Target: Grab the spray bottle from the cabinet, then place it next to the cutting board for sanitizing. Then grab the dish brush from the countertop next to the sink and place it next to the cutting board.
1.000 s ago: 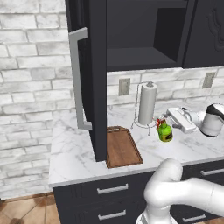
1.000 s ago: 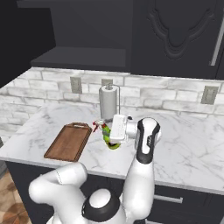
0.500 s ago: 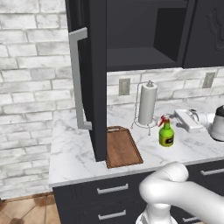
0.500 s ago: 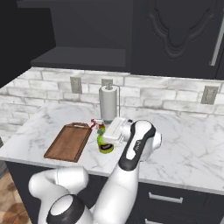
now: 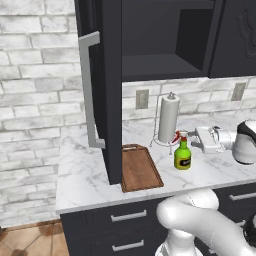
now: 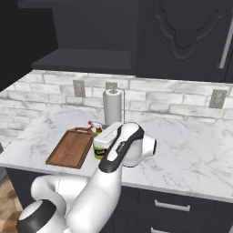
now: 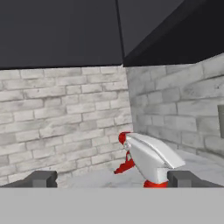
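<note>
Spray bottle [image 5: 182, 155] stands upright on surface [image 5: 85, 175] beside cutting board [image 5: 139, 168], just ahead of gripper [image 5: 205, 139], which is fully open, holding nothing. Risk: gripper clips nozzle pulling away, tipping the bottle.

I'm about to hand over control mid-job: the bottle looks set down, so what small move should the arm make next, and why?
Probably pull the gripper straight back and up, clear of the spray bottle. The bottle stands upright on the countertop just right of the cutting board, and the jaws are open with the nozzle between the fingertips in the hand view. Once clear, it can head for the dish brush.
</note>
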Controlling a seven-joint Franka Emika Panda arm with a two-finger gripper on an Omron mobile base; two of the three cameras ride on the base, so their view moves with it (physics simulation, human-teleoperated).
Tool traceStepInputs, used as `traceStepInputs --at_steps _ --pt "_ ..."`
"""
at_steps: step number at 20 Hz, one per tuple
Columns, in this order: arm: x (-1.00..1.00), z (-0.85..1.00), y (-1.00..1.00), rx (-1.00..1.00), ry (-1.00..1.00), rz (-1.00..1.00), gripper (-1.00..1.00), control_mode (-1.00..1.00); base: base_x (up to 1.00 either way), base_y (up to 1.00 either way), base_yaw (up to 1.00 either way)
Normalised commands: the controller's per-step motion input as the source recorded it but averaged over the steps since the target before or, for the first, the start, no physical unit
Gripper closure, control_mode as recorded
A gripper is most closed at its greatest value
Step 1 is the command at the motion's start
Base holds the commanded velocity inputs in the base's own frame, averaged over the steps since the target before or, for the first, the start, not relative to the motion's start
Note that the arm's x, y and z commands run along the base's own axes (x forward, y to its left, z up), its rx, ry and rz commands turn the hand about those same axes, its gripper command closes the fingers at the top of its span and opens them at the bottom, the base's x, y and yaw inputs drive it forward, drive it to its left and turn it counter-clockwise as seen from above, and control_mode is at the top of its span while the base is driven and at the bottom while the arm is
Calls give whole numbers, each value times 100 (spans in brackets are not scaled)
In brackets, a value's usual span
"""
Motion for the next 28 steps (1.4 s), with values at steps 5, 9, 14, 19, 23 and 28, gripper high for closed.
traceStepInputs --at_steps 5,9,14,19,23,28 --pt "-2 0 9 0 0 -11 -100 -100 0 0 0" --pt "-17 0 0 0 0 -8 -100 -100 0 0 0" --pt "-17 0 0 0 0 -6 -100 -100 0 0 0" --pt "-9 -2 0 0 0 -4 -100 -100 0 0 0" --pt "-8 -6 0 0 0 -2 -100 -100 0 0 0" --pt "-2 -15 0 0 0 0 -100 -100 0 0 0"
